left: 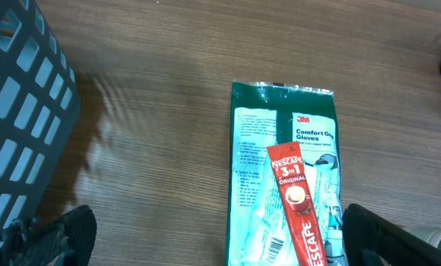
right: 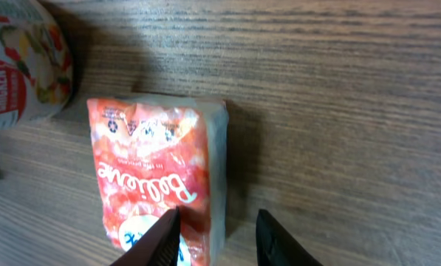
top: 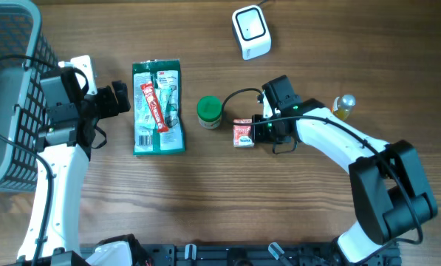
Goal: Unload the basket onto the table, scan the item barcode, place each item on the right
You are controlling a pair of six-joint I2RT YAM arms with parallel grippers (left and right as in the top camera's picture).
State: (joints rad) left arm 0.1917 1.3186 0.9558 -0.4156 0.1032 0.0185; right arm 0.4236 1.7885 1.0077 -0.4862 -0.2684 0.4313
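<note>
The item, a small red-and-white "Believe" pack [top: 242,133], lies flat on the wooden table just right of centre. My right gripper [top: 261,127] is down at its right end. In the right wrist view the pack [right: 154,162] has its right edge between the narrowed jaws of the right gripper [right: 219,222]. One finger overlaps the pack's face. The other stands a little off its side, with table showing between. The white barcode scanner [top: 251,31] stands at the back of the table. My left gripper [top: 120,98] hovers wide open and empty at the left edge of a green gloves pack [left: 283,170].
A red Nescafe stick [top: 153,106] lies on the gloves pack [top: 158,108]. A green-lidded jar [top: 210,111] stands just left of the red pack, also in the right wrist view [right: 21,66]. A grey basket [top: 6,96] fills the far left. A small bottle [top: 343,106] stands at the right.
</note>
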